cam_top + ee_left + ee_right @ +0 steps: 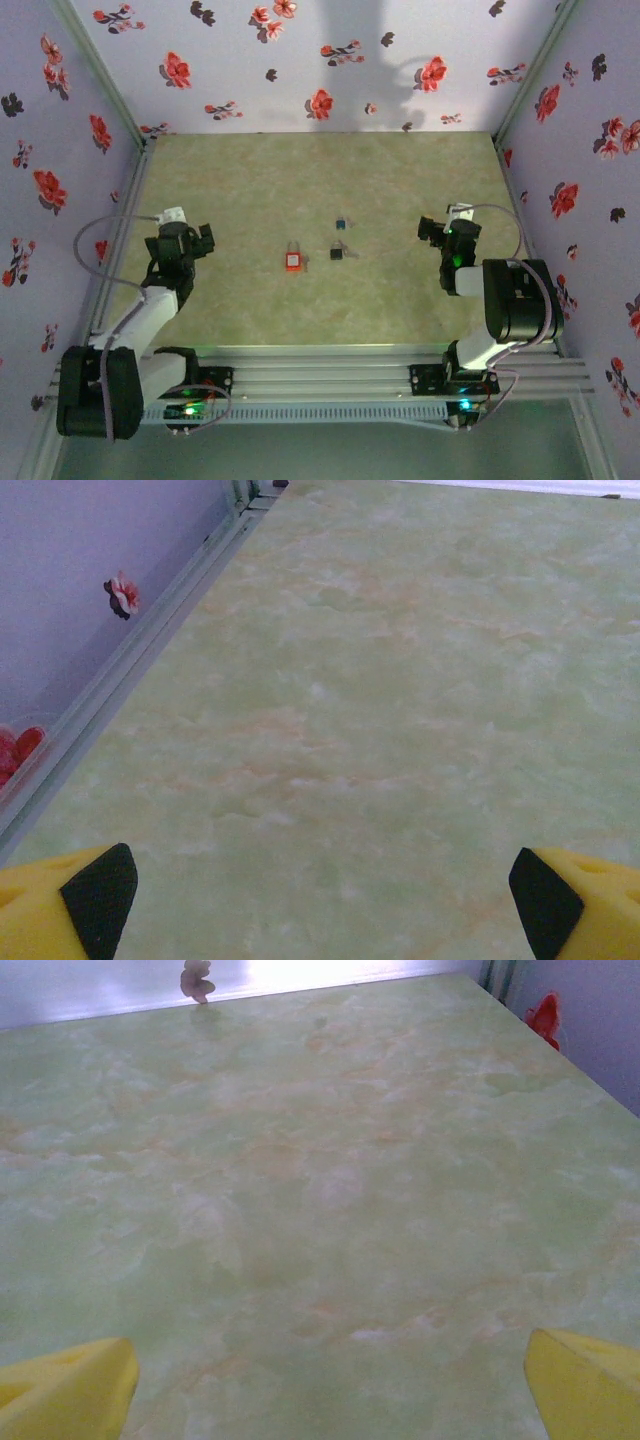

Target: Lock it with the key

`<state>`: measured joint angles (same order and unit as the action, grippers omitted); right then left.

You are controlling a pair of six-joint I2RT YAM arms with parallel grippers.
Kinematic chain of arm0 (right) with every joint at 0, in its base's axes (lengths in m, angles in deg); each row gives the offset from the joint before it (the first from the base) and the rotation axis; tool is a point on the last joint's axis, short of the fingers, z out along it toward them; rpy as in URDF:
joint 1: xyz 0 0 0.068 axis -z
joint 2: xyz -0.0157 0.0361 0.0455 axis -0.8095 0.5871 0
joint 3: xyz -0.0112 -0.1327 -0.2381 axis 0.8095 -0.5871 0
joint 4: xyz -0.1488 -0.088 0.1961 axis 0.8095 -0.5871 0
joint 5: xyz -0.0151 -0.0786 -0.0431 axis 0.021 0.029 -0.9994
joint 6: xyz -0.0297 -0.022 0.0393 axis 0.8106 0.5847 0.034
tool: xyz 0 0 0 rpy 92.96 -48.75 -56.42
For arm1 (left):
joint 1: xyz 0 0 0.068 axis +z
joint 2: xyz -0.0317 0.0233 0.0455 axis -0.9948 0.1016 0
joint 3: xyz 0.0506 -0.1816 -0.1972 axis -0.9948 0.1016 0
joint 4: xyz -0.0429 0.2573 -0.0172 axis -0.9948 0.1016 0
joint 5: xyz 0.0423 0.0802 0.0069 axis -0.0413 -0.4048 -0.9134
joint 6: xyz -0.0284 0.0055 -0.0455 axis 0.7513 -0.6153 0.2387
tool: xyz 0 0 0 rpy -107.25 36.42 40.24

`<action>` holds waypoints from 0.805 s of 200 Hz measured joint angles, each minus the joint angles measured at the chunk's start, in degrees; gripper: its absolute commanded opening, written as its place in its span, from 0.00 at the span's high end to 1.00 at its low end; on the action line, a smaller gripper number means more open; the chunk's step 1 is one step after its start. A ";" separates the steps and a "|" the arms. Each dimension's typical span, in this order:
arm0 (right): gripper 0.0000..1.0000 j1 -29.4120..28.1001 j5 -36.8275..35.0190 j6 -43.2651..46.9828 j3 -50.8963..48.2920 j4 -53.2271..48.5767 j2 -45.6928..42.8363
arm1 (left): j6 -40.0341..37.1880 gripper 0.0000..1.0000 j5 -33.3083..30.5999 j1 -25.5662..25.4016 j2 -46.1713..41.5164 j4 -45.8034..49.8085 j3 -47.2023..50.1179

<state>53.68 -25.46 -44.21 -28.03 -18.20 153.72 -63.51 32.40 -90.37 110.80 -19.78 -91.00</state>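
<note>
Left end effector (pixel 322 898) and right end effector (pixel 330 1385) wide open, empty, flanking bench (pixel 250 190) centre; key (pixel 337 252) lies loose near red padlock (pixel 293 261), presumably reachable by either.

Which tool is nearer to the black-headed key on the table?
Right. The right tool is right of the key; the left tool is farther, on its left, beyond the red padlock.

No legible text, label, brand, number or sign is found on any surface inspected. The red padlock (pixel 293 261) and the key (pixel 337 253) are too small in the overhead view for any marking to be made out. The flowered walls (pixel 300 60) carry a printed pattern only, without lettering.
</note>
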 measured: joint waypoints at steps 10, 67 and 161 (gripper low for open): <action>0.01 0.00 0.00 0.00 0.00 -0.02 0.00 | -1.42 0.00 -0.04 0.26 1.53 -2.47 0.31; 0.01 0.00 0.00 0.00 0.00 -0.02 0.00 | -3.52 0.00 -0.42 1.99 10.78 -12.57 0.37; 0.01 0.00 0.00 0.00 0.00 -0.02 0.00 | -5.90 0.00 -0.39 2.14 22.03 -23.26 -1.20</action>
<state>53.68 -25.46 -44.21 -28.03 -18.22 153.72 -69.41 32.00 -88.22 132.83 -43.03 -92.20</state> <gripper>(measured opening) 0.993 0.996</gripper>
